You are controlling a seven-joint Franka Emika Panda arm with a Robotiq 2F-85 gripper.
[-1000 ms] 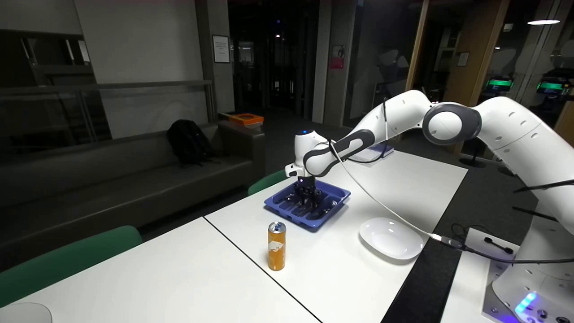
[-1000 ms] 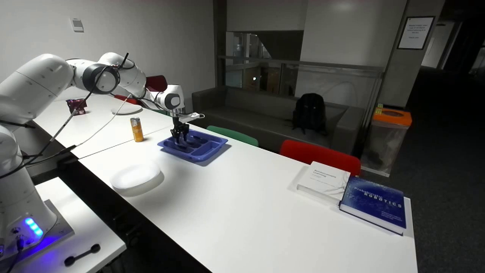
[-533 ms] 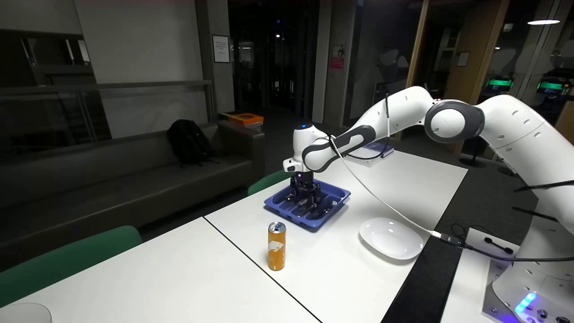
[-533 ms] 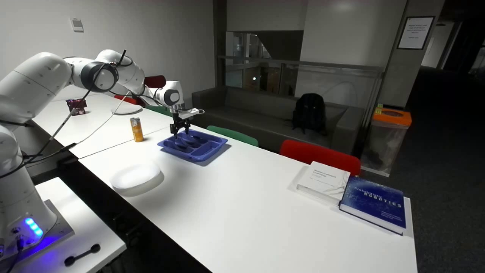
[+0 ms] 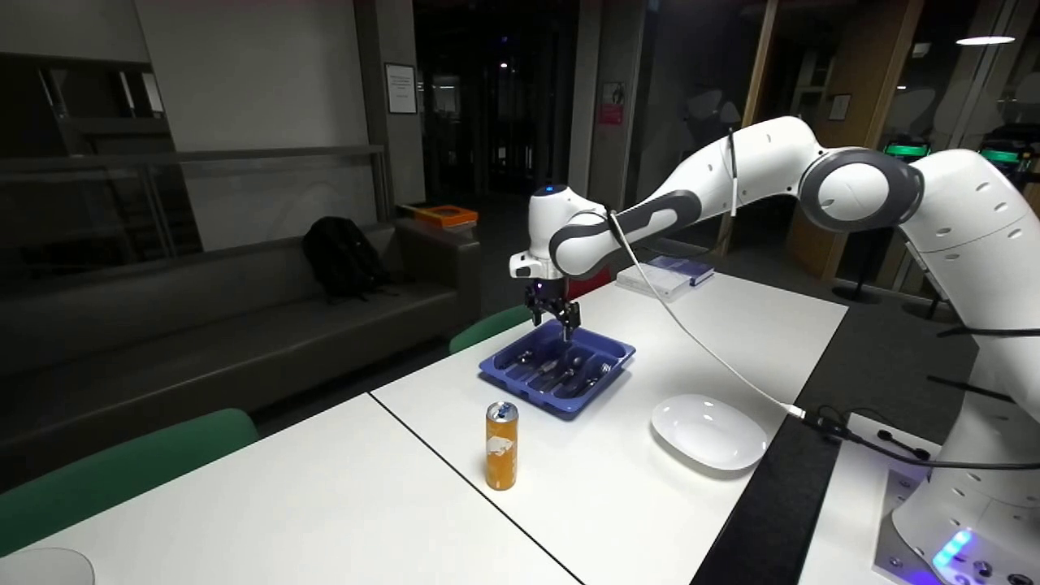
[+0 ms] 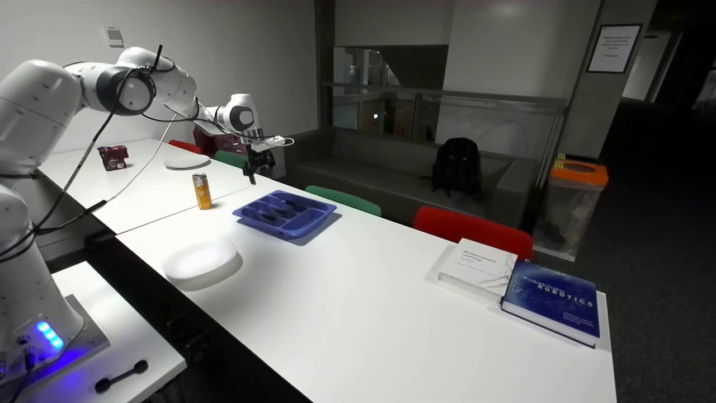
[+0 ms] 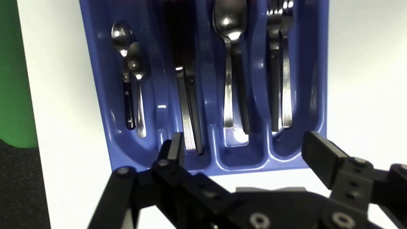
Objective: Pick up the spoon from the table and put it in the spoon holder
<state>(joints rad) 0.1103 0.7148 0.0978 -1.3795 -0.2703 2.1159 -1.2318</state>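
Note:
The spoon holder, a blue divided tray (image 5: 520, 392), stands on the white table (image 6: 363, 313). In the wrist view, two large spoons lie together in one compartment, a black-handled spoon (image 7: 242, 92) and a silver-handled spoon (image 7: 228, 95). A small dark-handled spoon (image 7: 127, 101) and a small silver spoon (image 7: 141, 108) share the compartment near the left wall. Which of these is the task's spoon I cannot tell; none shows on the bare tabletop. My gripper (image 7: 243, 143) is open above the tray, its jaws wide apart with nothing between them. Both exterior views show it clear of the rim.
Knives (image 7: 187, 111) and forks (image 7: 281, 79) fill other compartments. An upright orange can (image 5: 501, 455) and a white plate (image 5: 708, 431) stand near the tray. A white book (image 6: 478, 266) and a blue book (image 6: 551, 299) lie at the table's end; a green chair (image 7: 16, 73) borders the edge.
My gripper was down inside the tray with its jaws closer together. The jaws have spread and the arm has lifted straight up off the cutlery. The tray has stayed in place.

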